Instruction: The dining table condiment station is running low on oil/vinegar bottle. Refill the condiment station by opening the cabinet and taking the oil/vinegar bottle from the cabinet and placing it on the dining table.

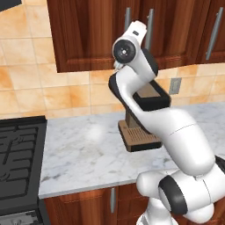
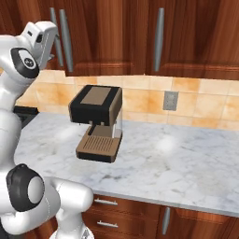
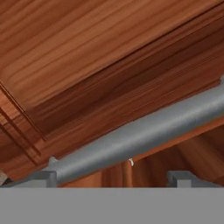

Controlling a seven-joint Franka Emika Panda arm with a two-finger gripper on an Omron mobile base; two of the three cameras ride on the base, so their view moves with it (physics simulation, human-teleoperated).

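The cabinet [image 1: 88, 35] [image 2: 116, 32] hangs above the counter, dark reddish-brown, with its doors closed. In the hand view its door [image 3: 87, 52] is very close, and a long silver bar handle [image 3: 144, 131] runs slantwise across the picture. My gripper [image 3: 113, 177] is open, its two fingertips [image 3: 43, 177] standing wide apart just under that handle and holding nothing. From the base views, my hand [image 1: 136, 33] [image 2: 44, 35] is raised against a pair of handles [image 1: 150, 28] [image 2: 65, 42] where two doors meet. The oil/vinegar bottle is hidden. The dining table is out of view.
A coffee machine [image 2: 98, 121] [image 1: 140, 136] stands on the marble counter [image 2: 177, 158] [image 1: 83, 149] below the cabinet, partly behind my arm. A black stove [image 1: 19, 154] lies to the left. A wall outlet [image 2: 171, 100] is on the tiled backsplash. Base cabinets run under the counter.
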